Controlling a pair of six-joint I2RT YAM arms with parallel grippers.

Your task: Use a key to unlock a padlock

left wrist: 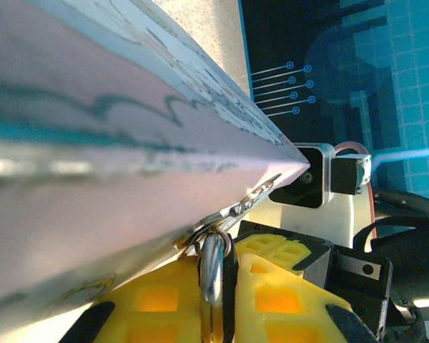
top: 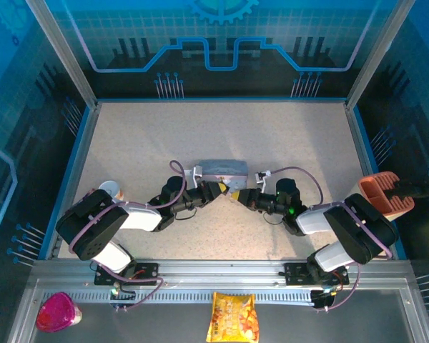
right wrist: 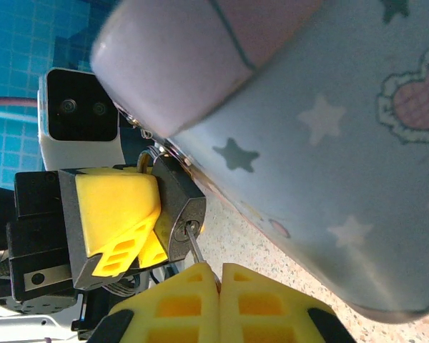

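Observation:
The small dark padlock (right wrist: 177, 206) hangs by its silvery shackle (left wrist: 212, 275) from the hasp of the grey star-printed tin (right wrist: 322, 136). My left gripper (left wrist: 226, 270) is shut on the padlock, its yellow fingers (right wrist: 114, 211) pressing the body from both sides. The thin silvery key (right wrist: 196, 250) is pinched in my shut right gripper (right wrist: 219, 269), and its tip sits in the keyhole on the lock's bottom face. In the top view the left gripper (top: 218, 190) and the right gripper (top: 242, 197) meet just in front of the tin (top: 224, 170).
An orange holder (top: 385, 194) stands inside the right wall, and a white cup (top: 109, 188) sits by the left arm. A snack bag (top: 233, 318) and a pink object (top: 57, 311) lie in front of the front rail. Blue walls enclose the speckled table (top: 200, 128).

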